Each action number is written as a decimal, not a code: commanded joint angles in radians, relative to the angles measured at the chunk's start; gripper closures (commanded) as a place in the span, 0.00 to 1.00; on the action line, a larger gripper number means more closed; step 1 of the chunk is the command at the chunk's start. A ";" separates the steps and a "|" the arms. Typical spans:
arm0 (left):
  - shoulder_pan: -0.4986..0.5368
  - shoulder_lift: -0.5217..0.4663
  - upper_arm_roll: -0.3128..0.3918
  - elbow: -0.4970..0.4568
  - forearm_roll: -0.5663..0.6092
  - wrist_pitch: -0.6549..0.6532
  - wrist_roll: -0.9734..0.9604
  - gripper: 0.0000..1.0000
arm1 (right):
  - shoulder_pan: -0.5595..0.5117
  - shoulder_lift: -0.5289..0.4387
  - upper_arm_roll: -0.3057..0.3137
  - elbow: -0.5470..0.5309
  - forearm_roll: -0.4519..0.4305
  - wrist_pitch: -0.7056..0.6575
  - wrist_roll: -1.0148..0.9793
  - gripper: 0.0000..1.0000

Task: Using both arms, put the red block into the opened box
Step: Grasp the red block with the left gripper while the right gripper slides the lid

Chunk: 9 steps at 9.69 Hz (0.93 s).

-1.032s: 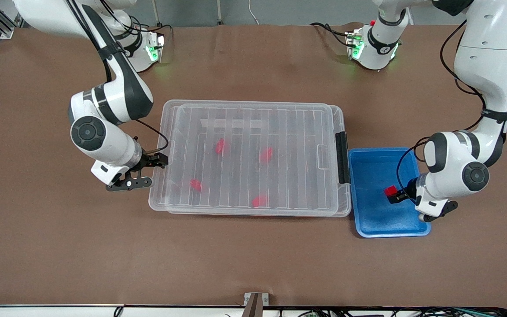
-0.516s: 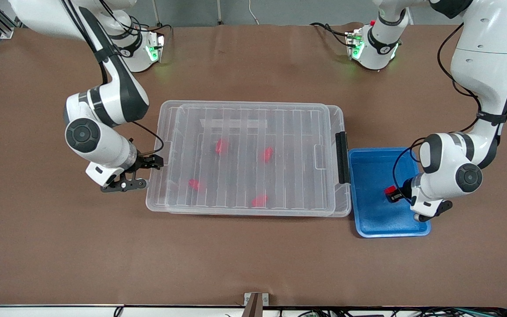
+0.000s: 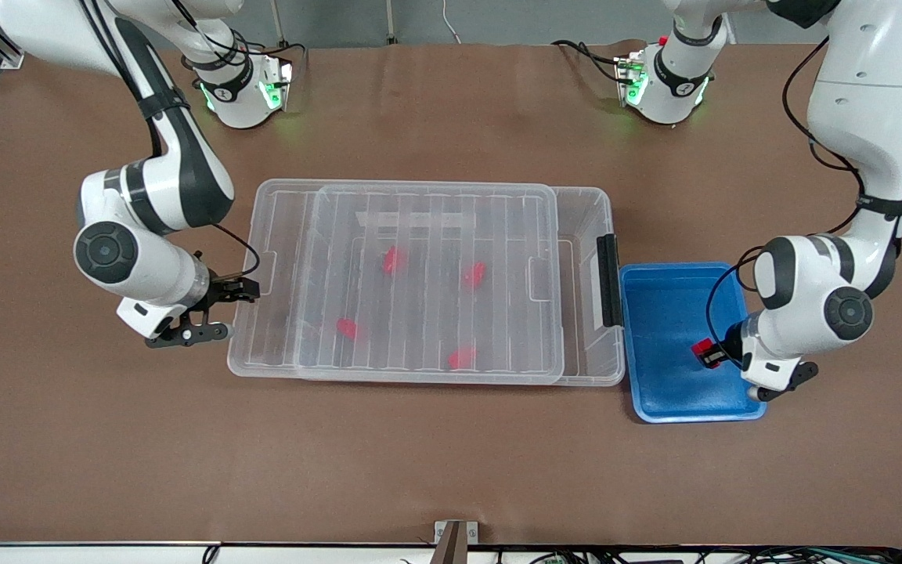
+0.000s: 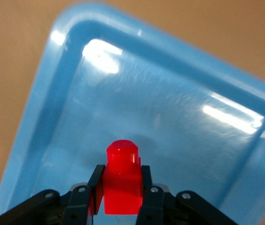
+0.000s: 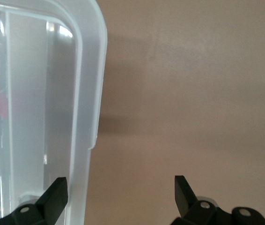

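Down in the smooth blue tray (image 3: 658, 392), the glossy red block (image 4: 122, 180) is pinched between the left gripper (image 4: 119, 197)'s black fingers, its rounded stud pointing away from the wrist. Beside the tray lies the clear box (image 3: 588, 235); its ribbed lid (image 3: 420, 227) overhangs toward the right gripper (image 5: 119, 190), which gapes wide at the lid's edge.

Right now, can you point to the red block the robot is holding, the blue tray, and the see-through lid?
red block (image 4: 121, 180): left wrist view, its front face between the fingers.
blue tray (image 3: 666, 395): front view, bare floor.
lid (image 3: 427, 227): front view, ribbed top.
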 commanded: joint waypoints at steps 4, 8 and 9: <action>-0.140 -0.209 -0.042 0.069 0.000 -0.325 -0.035 1.00 | -0.108 -0.025 -0.001 -0.013 -0.021 -0.047 -0.141 0.00; -0.253 -0.194 -0.142 0.081 0.001 -0.402 -0.243 1.00 | -0.112 -0.022 -0.052 -0.001 -0.012 -0.048 -0.181 0.00; -0.287 -0.169 -0.144 0.077 0.000 -0.382 -0.260 1.00 | -0.112 -0.022 -0.061 0.008 -0.011 -0.051 -0.194 0.00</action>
